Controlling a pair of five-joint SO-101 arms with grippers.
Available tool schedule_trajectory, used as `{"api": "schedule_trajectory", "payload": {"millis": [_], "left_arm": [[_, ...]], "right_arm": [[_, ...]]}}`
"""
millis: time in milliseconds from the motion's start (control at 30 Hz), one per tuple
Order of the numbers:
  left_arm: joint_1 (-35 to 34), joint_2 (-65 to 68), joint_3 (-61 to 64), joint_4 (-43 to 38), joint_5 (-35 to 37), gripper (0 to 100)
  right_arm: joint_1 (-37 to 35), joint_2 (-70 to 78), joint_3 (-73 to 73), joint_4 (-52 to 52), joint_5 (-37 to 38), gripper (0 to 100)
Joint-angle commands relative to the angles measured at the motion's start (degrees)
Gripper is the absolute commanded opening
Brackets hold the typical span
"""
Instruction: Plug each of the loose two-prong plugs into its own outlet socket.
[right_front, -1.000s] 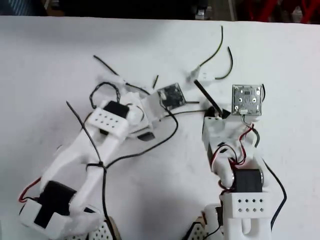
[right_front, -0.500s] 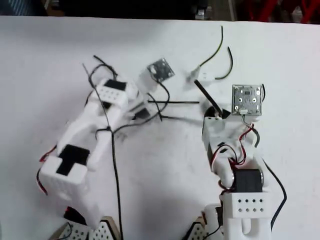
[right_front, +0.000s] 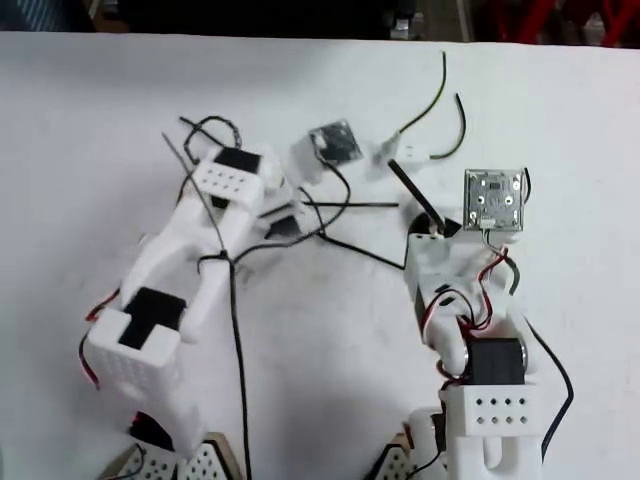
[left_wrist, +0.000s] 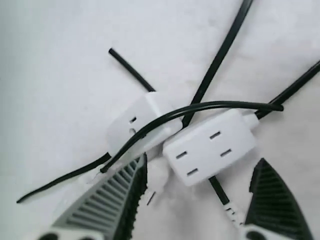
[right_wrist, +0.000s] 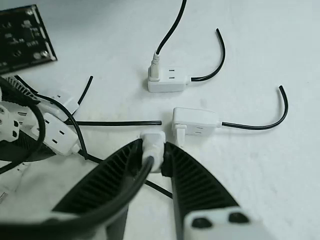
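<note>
My right gripper (right_wrist: 153, 152) is shut on a white two-prong plug (right_wrist: 152, 141) with a black cord, close to a white outlet block (right_wrist: 196, 121). Beyond it lies a second outlet block (right_wrist: 167, 80) with a plug seated in it. In the high view this gripper (right_front: 400, 175) lies just short of those two blocks (right_front: 400, 151). My left gripper (left_wrist: 195, 192) stands open over two more white outlet blocks, one (left_wrist: 210, 146) between its fingers and one (left_wrist: 142, 120) beside it. Black cords cross both. From above, the left gripper (right_front: 288, 215) is left of centre.
Loose black cords (right_front: 350, 205) trail across the white table (right_front: 90, 120) between the two arms. Short cord ends (right_front: 450, 110) curl behind the far outlet blocks. The right arm's body (right_front: 480, 360) fills the near right, and the left arm (right_front: 170, 290) the near left.
The left arm has swung its gripper farther from the front edge, then a little to the right, dragging its cords along. The right arm has stayed still with the plug.
</note>
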Motion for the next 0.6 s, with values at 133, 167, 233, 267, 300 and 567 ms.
{"api": "schedule_trajectory", "payload": {"millis": [133, 167, 233, 267, 300, 567], "left_arm": [[2.9, 6.5, -9.5, 0.2, -5.0, 32], [2.9, 8.0, -10.9, 0.2, -5.1, 32], [2.9, 11.0, -13.4, 0.3, -5.3, 32], [2.9, 12.5, -14.2, 0.3, -5.3, 32], [2.8, 13.7, -14.9, 0.3, -5.3, 32], [2.9, 15.9, -15.5, 10.7, -11.3, 21]], "right_arm": [[0.4, -0.8, -0.4, -1.1, -0.2, 1.7], [0.4, -0.8, -0.4, -1.1, -0.1, 1.7], [0.4, -0.8, -0.4, -1.1, -0.1, 1.7], [0.4, -0.8, -0.4, -1.1, -0.1, 1.7], [0.4, -0.8, -0.4, -1.1, -0.1, 1.7], [0.3, -0.8, -0.4, -1.1, -0.1, 1.7]]}}
